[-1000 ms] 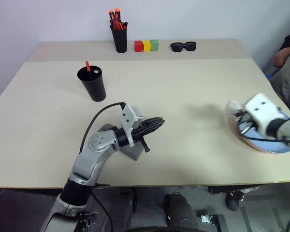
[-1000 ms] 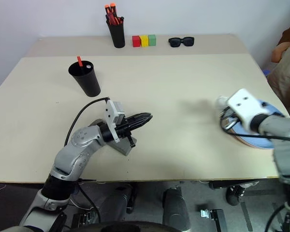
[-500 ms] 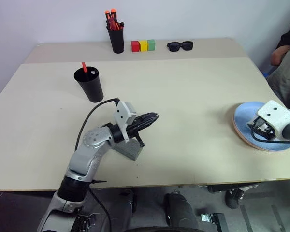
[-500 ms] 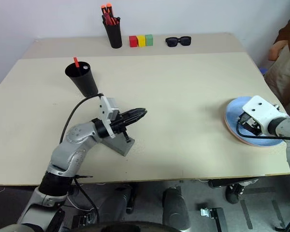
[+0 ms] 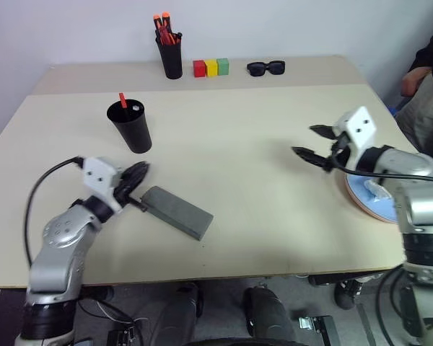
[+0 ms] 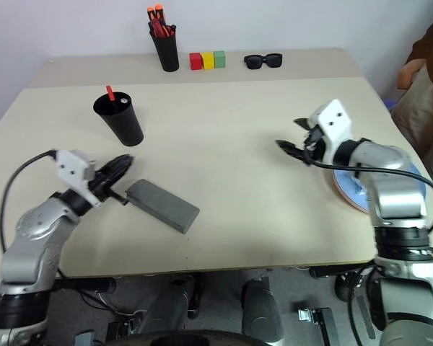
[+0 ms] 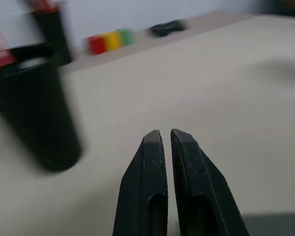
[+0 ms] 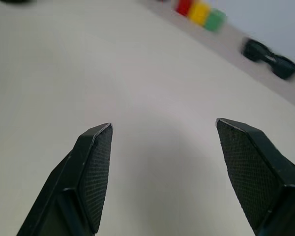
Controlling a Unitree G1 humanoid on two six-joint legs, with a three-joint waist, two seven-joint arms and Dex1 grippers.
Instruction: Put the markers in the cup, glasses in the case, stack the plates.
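Grey case [image 5: 177, 212] lying closed, plates [image 5: 372, 200] stacked: left fingers [image 7: 160, 162] clenched, right fingers [image 8: 96, 167] released; retreat seems next.

My pincer [image 8: 162, 132] is spread wide, its two black fingers [image 8: 96, 169] apart over the bare beige table [image 8: 137, 78], holding nothing. Far across the table sit blurred red, yellow and green blocks [image 8: 200, 13], with black sunglasses [image 8: 270, 58] beside them.
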